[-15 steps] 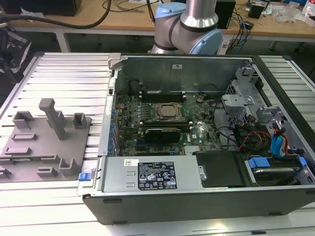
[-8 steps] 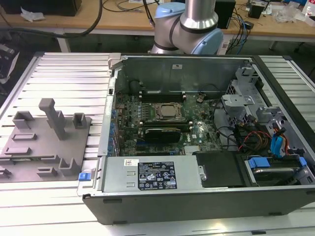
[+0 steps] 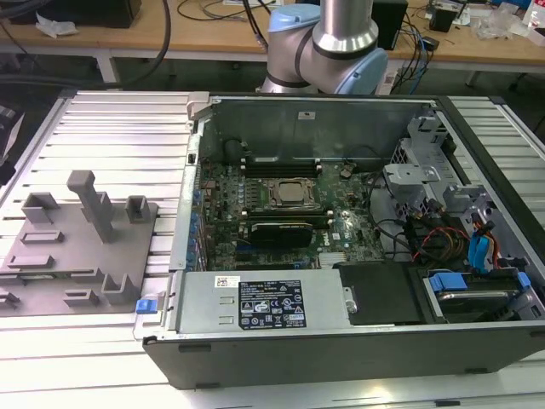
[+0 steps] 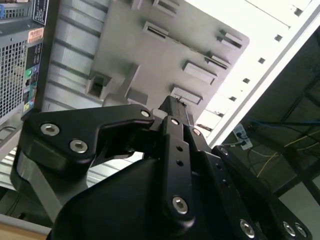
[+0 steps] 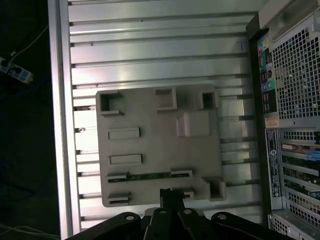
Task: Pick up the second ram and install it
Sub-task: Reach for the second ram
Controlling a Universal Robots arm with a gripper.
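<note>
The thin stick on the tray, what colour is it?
Dark green. The second ram shows best in the first wrist view, lying on the grey tray.

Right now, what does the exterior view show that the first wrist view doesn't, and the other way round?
Exterior view's own: the motherboard with its square CPU socket inside the open computer case, and the arm's base beyond it. First wrist view's own: the gripper high above the second ram, a thin green stick lying in a holder on the gray tray. Shared: the gray tray and the computer case.
</note>
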